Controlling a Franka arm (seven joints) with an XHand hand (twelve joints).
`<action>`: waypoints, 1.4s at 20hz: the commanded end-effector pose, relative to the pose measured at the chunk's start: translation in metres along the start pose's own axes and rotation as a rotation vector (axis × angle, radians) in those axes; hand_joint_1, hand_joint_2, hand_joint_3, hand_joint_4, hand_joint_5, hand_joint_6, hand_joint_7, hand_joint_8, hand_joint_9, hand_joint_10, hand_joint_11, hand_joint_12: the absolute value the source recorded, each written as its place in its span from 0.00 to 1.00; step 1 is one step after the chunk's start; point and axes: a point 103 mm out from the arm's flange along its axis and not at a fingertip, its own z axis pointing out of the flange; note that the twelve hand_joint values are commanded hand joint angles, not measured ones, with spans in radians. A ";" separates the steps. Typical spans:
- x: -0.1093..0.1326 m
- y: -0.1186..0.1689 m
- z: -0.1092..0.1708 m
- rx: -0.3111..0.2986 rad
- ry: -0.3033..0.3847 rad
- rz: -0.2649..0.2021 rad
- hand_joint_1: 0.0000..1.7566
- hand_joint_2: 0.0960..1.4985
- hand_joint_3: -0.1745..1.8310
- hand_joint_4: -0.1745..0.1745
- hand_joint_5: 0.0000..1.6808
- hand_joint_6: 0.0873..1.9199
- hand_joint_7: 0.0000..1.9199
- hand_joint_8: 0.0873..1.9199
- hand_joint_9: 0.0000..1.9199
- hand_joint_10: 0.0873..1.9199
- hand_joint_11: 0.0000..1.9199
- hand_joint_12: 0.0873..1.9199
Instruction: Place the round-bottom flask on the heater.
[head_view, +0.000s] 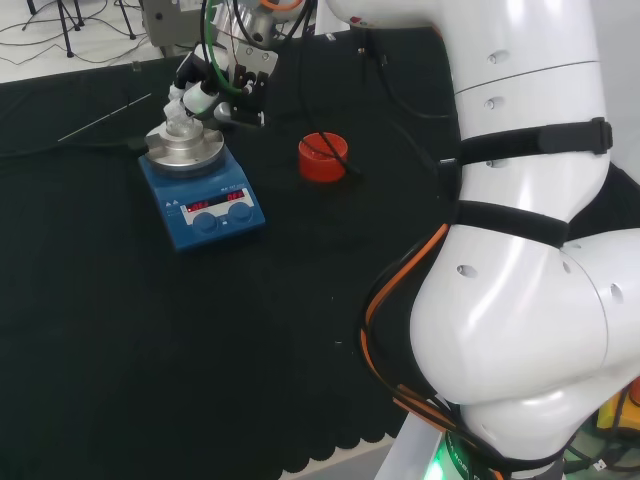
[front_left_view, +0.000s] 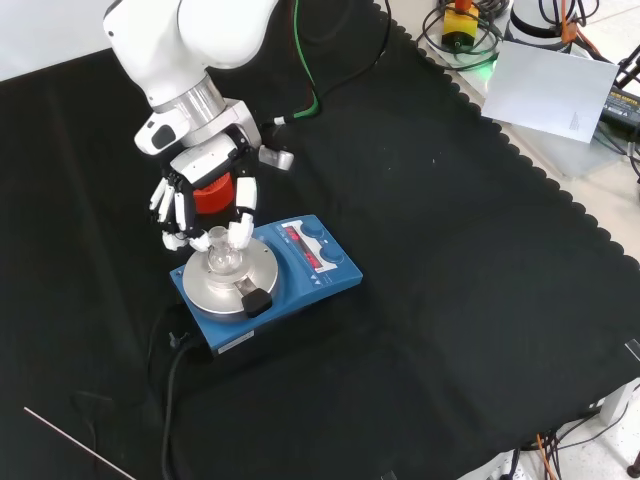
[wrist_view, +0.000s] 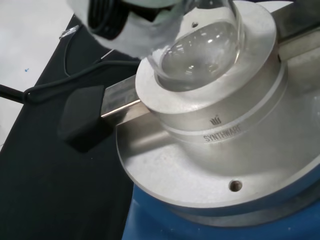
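The hand (front_left_view: 205, 200) is down over the heater (front_left_view: 268, 283), fingers (front_left_view: 240, 232) curled round the round-bottom flask (front_left_view: 223, 256) and holding it. In the wrist view the clear bulb (wrist_view: 200, 55) sits in the hollow of the silver aluminium block (wrist_view: 215, 125) on top of the blue heater, glass touching metal. In the head view the red ribbed stand (head_view: 323, 157) sits on the black worktop (head_view: 150, 350) to the heater's right, well apart. A thin rod (front_left_view: 80, 443) lies near the front view's lower left.
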 end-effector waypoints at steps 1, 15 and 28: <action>-0.003 -0.001 -0.001 0.011 -0.011 0.009 0.58 0.38 0.42 0.65 0.55 0.38 0.31 0.30 0.38 0.27 0.20 0.66; -0.007 -0.002 -0.007 0.025 -0.017 0.009 0.56 0.34 0.44 0.49 0.41 0.39 0.26 0.31 0.34 0.30 0.16 0.68; -0.003 -0.029 -0.047 0.013 -0.063 0.020 0.51 0.33 0.40 0.49 0.21 0.10 0.16 0.33 0.25 0.34 0.10 0.75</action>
